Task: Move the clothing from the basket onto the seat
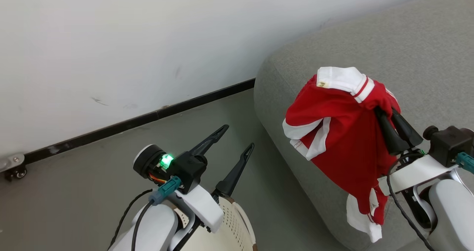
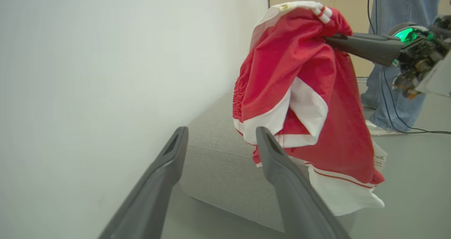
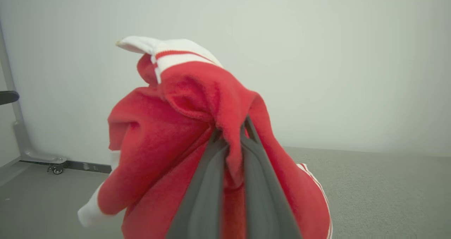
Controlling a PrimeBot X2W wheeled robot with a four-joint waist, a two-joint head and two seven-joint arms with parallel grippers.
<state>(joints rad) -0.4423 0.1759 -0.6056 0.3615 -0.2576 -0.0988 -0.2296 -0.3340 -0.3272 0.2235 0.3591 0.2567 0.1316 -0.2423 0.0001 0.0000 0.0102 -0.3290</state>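
Right claw (image 1: 383,110): pinched narrow on a bunched fold of the red garment (image 1: 340,140).
Left claw (image 1: 239,136): fingers spread wide and holding nothing; the perforated cream basket (image 1: 237,228) sits at 6 o'clock under its wrist.
Cloth: thin and soft, with white panels and a ribbed striped band. It hangs limp, long axis 12 to 6 o'clock, with its tail past the sofa (image 1: 407,51) at the rounded front edge.
Seat: coarse grey weave; open cushion lies at 12 to 1 o'clock from the holding claw, the nearer arm.
Judgement: carry it toward 1 o'clock before letting go, or the tail may pull it floorward.
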